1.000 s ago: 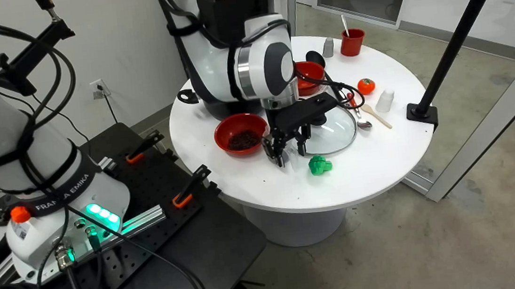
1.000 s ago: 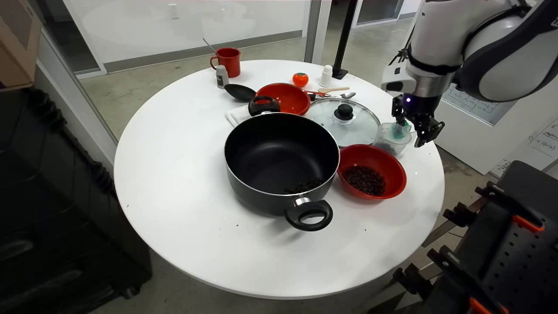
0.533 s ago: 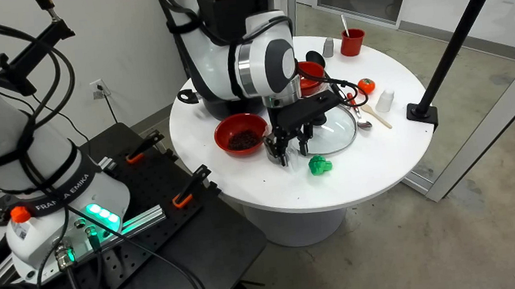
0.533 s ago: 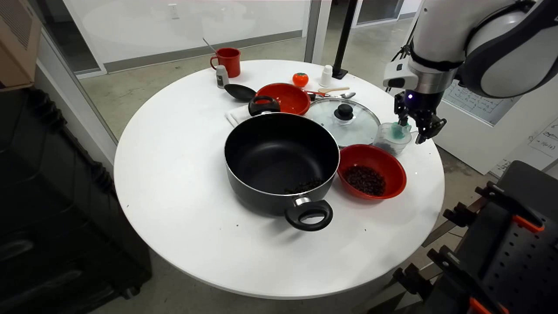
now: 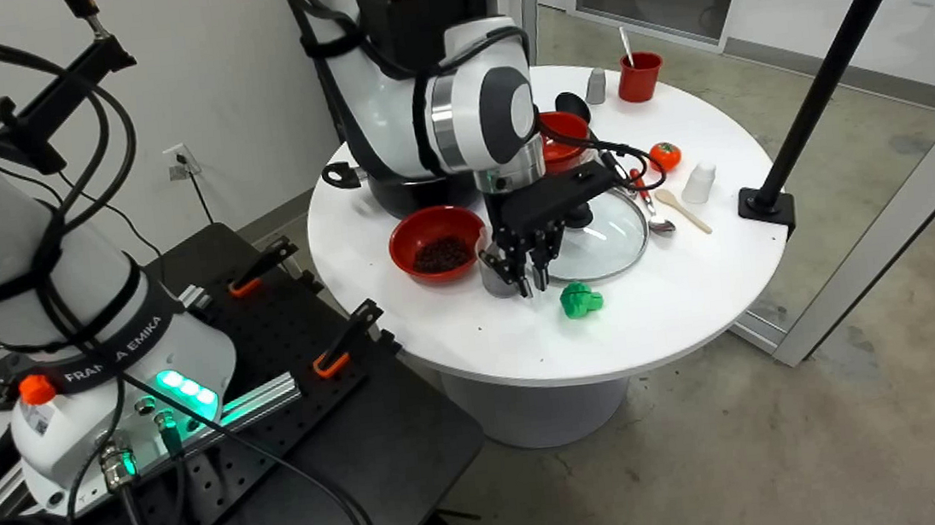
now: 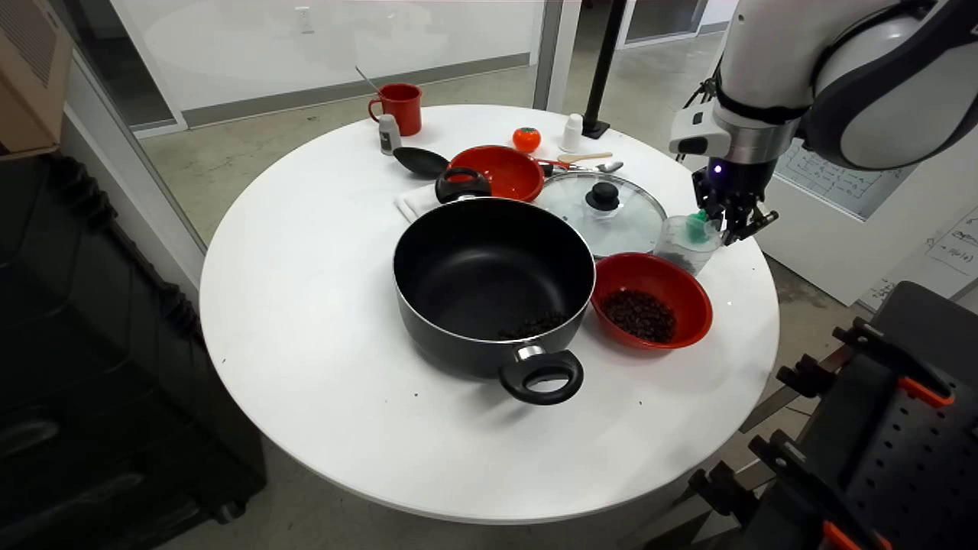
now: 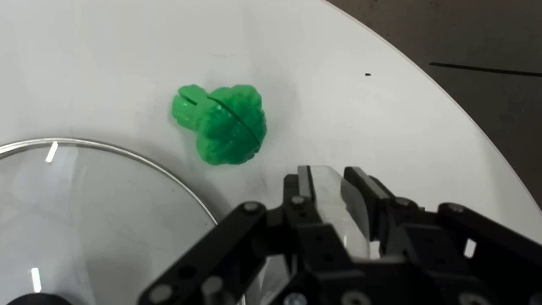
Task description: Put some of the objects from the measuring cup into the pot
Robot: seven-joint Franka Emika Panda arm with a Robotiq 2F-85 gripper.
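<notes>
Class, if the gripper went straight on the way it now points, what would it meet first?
Probably the white tabletop: the gripper points down at it, with the measuring cup's handle between its jaws. How big the gap beneath is, these views leave unclear.

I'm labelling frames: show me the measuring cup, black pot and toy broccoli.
Measuring cup (image 6: pixel 680 243), in an exterior view: wall.
Black pot (image 6: pixel 487 281), in an exterior view: inner base.
Toy broccoli (image 7: pixel 230 128), in the wrist view: crown.
</notes>
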